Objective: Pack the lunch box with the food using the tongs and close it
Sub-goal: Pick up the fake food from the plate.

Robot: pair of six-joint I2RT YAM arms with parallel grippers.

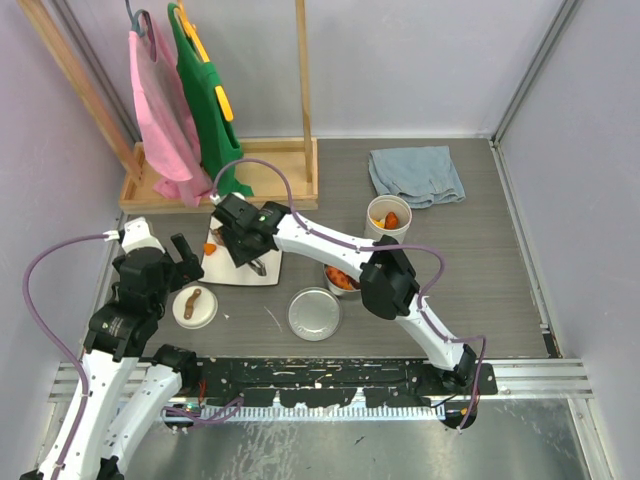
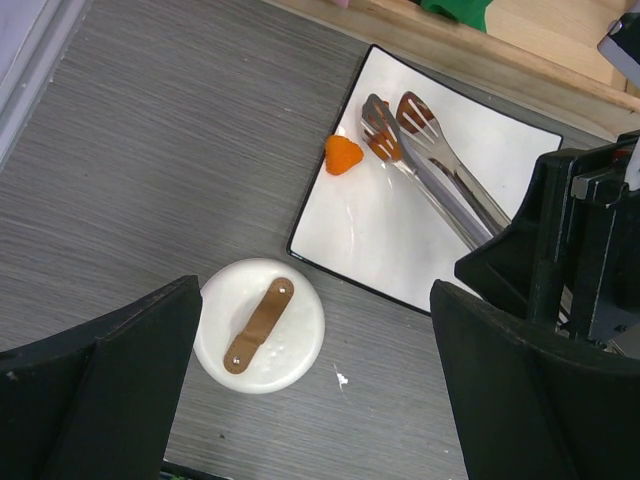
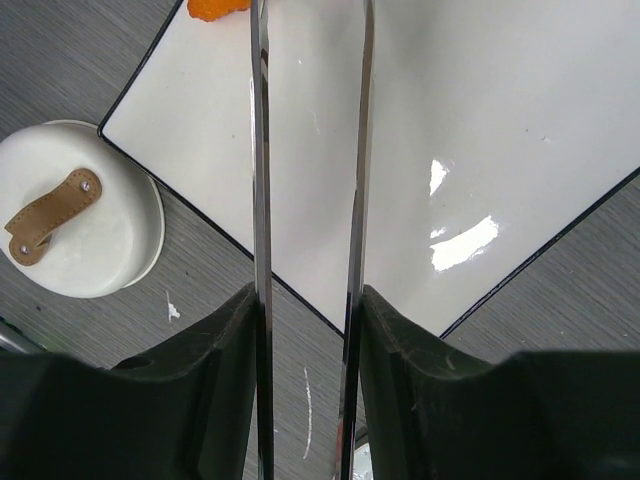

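**Holding the tongs along the plate, one orange piece lying just off their line**

Item: the tongs. They are stretching straight out from the right fingers, long axis running across the white square plate with the tips pointing toward the left arm's side. The right fingers are pinching the two thin arms from either side and squeezing them partway together.

Item: the orange piece. It is sitting on the plate's edge, just beside the tips but outside the gap between them, on the side facing the white lid. Something reddish is showing at the tips, too small to tell whether it is being gripped.

Judgement: the tongs are probably needing a sideways shift toward the lid side, so that the piece falls between the tips.

Item: the left fingers. They are hanging spread wide above the white lid, holding nothing. The right arm is the nearer one.

Item: the steel tin and the white tub. Both are standing open on the tabletop, well apart from the plate, with the steel lid lying near the tin.
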